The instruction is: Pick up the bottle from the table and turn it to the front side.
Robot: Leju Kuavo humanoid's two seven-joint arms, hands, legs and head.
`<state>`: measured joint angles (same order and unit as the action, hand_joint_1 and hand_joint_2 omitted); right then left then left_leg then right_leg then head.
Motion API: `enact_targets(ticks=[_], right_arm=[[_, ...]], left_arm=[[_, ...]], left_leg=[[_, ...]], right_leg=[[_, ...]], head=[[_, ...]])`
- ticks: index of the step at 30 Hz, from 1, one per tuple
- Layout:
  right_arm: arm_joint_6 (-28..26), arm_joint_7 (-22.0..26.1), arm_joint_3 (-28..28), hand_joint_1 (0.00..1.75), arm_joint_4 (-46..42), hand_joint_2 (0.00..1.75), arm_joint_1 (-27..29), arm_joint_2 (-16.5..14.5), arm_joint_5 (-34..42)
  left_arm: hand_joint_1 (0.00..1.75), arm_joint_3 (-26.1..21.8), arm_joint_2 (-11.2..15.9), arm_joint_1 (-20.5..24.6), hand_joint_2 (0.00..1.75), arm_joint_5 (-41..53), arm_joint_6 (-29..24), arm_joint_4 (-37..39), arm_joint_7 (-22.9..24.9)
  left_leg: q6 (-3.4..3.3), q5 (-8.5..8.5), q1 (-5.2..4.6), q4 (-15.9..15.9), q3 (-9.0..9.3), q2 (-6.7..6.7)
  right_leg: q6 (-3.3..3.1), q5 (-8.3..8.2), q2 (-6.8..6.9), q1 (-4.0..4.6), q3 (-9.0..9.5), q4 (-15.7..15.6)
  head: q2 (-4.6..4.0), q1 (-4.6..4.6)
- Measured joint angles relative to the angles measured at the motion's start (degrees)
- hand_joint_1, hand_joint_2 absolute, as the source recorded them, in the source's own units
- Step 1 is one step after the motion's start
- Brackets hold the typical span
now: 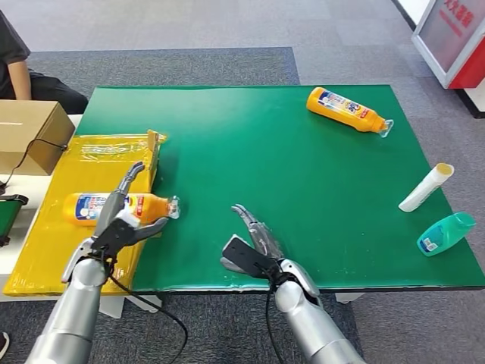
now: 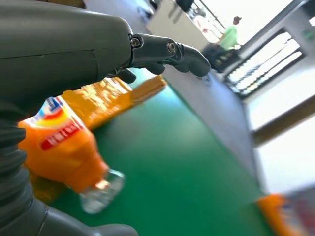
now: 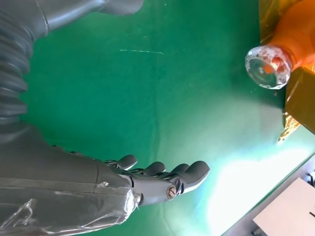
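An orange bottle (image 1: 92,206) with a blue-and-white label and a clear cap lies on its side on a yellow wrapped package (image 1: 40,250) at the table's left edge, cap pointing right. My left hand (image 1: 121,224) hovers over its neck end with fingers spread. In the left wrist view the bottle (image 2: 61,147) lies between the thumb and the straight fingers (image 2: 167,51), with no grip visible. My right hand (image 1: 256,244) is open, flat above the green table (image 1: 274,167) near its front edge. The right wrist view shows the bottle's cap (image 3: 267,66) beyond the extended fingers (image 3: 167,179).
A second orange bottle (image 1: 345,111) lies at the table's far right. A white tube (image 1: 426,187) and a teal bottle (image 1: 445,233) lie near the right edge. A cardboard box (image 1: 29,130) and a seated person (image 1: 14,64) are at the left. A cable hangs under my left arm.
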<state>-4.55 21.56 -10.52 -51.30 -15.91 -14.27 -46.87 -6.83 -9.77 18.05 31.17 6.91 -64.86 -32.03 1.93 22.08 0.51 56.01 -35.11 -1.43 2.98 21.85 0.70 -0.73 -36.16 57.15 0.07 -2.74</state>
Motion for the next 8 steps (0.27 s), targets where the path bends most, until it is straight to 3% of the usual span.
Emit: enact_targets(ticks=[4,8], right_arm=[[-0.49,0.19,-0.25,0.0,0.42,1.75,0.08,0.0,0.99],[-1.0,0.76,-0.48,0.0,0.16,1.75,0.83,0.01,2.45]], left_arm=[[0.0,-3.0,-1.23,-4.97,1.75,-18.87,13.11,-4.14,-5.12],[0.0,-4.78,-1.8,-8.89,1.75,-25.0,19.08,-4.07,-6.03]], left_leg=[[-0.01,0.02,0.0,0.0,0.0,0.0],[-0.03,0.07,-0.01,0.0,0.0,0.01]], right_leg=[[0.0,0.03,0.0,0.0,0.01,0.0],[0.05,0.08,0.01,-0.01,0.01,-0.02]], head=[[0.0,-0.02],[0.0,-0.02]])
